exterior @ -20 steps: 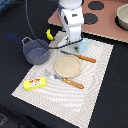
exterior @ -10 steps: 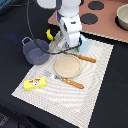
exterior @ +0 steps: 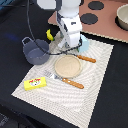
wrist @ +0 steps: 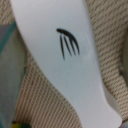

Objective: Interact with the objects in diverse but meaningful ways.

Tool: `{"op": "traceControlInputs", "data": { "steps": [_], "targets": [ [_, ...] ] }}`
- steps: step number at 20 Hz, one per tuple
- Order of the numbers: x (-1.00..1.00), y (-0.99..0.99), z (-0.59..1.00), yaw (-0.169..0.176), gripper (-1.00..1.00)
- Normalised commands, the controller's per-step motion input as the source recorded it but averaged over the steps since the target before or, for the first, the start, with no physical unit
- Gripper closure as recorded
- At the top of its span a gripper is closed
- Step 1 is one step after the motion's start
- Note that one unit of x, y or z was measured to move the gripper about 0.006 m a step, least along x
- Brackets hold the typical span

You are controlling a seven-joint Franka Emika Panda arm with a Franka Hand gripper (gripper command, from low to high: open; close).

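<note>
My arm stands upright, gripper (exterior: 71, 48) low over the mat's (exterior: 95, 85) far edge; I cannot tell its jaw state. Pot (exterior: 36, 50) and banana (exterior: 49, 35) crowd one side, plate (exterior: 68, 65) just in front.

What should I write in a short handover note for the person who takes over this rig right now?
Gripper: low over the mat's far edge; its body hides the fingers, so open or shut is unclear.
Grey-blue pot: partly on the mat, at the exterior view's left. Banana: behind the pot. Yellow box: near corner of the mat. Plate: mid-mat, with a fork on its near side and a knife on its far side. A white piece fills the wrist view.
Done: nothing clearly rearranged. Left: confirm the grasp before moving.
</note>
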Motion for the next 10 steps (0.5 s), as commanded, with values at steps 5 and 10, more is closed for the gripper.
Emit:
{"op": "traceControlInputs", "data": {
  "steps": [5, 10],
  "targets": [
    [-0.11, 0.04, -0.23, 0.060, 1.00],
    [-0.12, 0.07, 0.17, 0.096, 1.00]
  ]
}}
